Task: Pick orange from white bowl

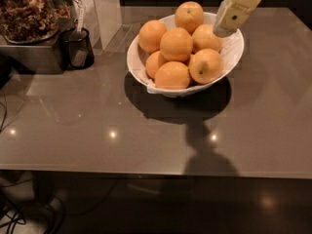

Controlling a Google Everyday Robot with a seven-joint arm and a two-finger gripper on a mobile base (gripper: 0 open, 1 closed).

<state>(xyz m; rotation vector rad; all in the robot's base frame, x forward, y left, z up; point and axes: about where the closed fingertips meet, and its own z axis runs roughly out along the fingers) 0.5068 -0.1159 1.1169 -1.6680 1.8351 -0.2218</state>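
Our gripper [229, 21] hangs over the white bowl [234, 52] at its right rim, probably lining up on the nearest orange [207, 37]. We can't tell if it's clenched.

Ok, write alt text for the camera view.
A white bowl heaped with oranges sits on a grey counter, and the robot's cream gripper hangs over the bowl's right rim beside an orange. A small dark cup stands to the left.

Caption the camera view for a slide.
Cream gripper hangs over the rim of a white bowl heaped with oranges on a grey countertop.
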